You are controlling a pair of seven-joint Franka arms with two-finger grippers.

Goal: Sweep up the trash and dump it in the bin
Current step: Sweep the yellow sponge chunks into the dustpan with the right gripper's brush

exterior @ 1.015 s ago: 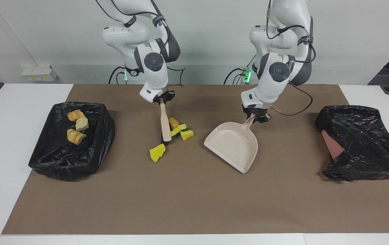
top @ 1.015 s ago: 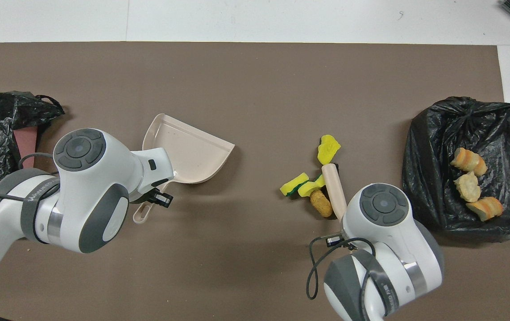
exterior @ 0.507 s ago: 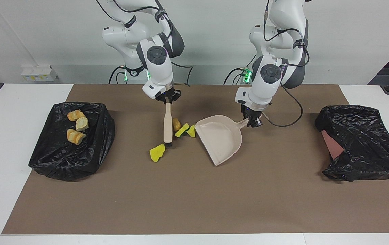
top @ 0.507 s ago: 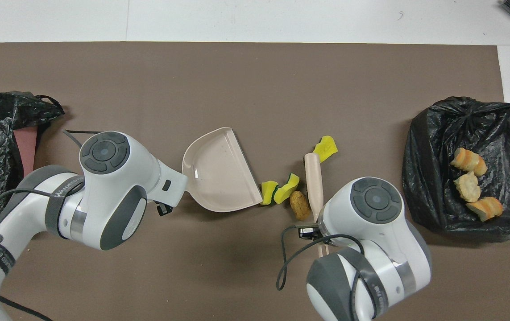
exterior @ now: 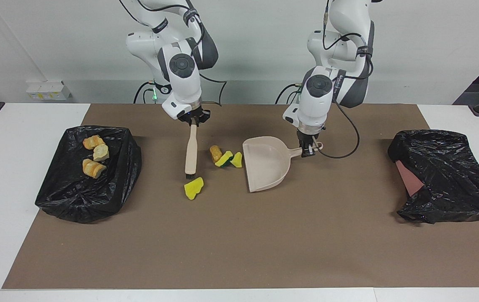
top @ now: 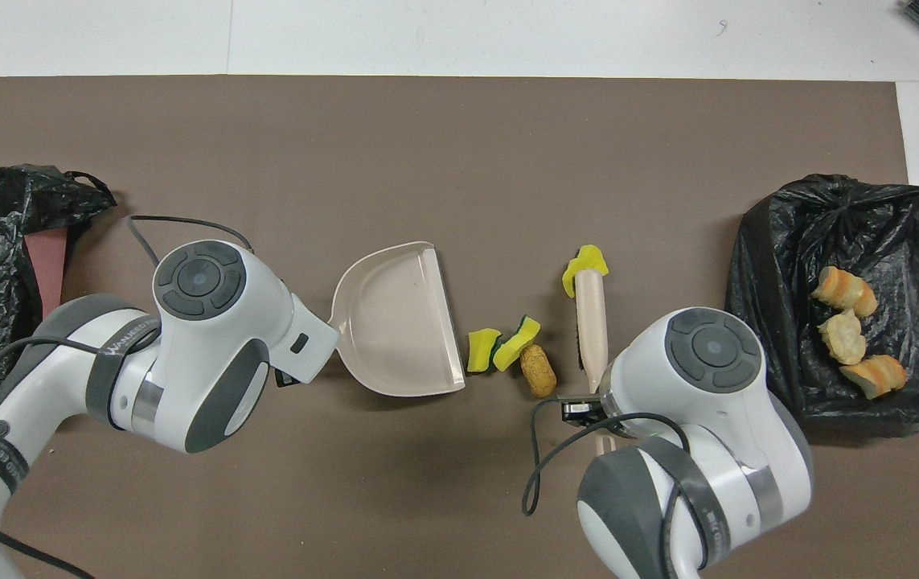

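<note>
The surface (exterior: 239,251) carries a brown mat (exterior: 239,235) and two black bins, one (exterior: 90,172) at my right arm's end and one (exterior: 444,176) at my left arm's end. My left claw (exterior: 307,150) is closed on the handle of the beige dustpan (exterior: 266,165), which has swung round in the last second so its open edge now sits just beside the trash. My right claw (exterior: 192,121) is clamped on the brush (exterior: 190,153), now lifted off the scraps and standing toward my right arm's end of them. The facing view shows both claws gripping; overhead, my wrists hide them, though the dustpan's rim (top: 443,314) shows plainly. Seven scraps in all: three bread lumps (exterior: 93,154) lie in the bin at my right arm's end; on the mat are one bread lump (exterior: 215,153), two sponge chunks (exterior: 230,159) between it and the dustpan, and one yellow chunk (exterior: 193,188) by the bristles.
</note>
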